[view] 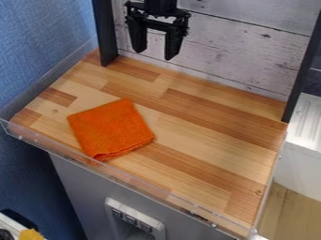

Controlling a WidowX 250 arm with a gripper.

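At the top of our view, gripper [154, 54]: black, pointing down, its two fingers spread well apart with a wide gap between them; we find it holding nothing.
Folded orange cloth [111, 129]: flat on the wooden tabletop [213, 126], well apart from the gripper; we see it lower and to the left of the fingertips, nearer the tabletop's front edge.
Cloth's folds: stacked layers show along the lower edge, and one corner points toward the front.
Clear plastic rim [134, 180]: runs along the front edge, just beside the cloth's lowest corner, so we count it as the barrier on that side.
Black posts: we have the left post [105, 33] and the right post [302, 70] standing upright at the back, with the gripper between them in our view, closer to the left one.
Whitewashed plank panel [241, 51]: rises behind the tabletop.
Blue wall [41, 40]: borders the left side.
Grey cabinet front [78, 192]: below the rim, carrying a white switch panel [134, 218].
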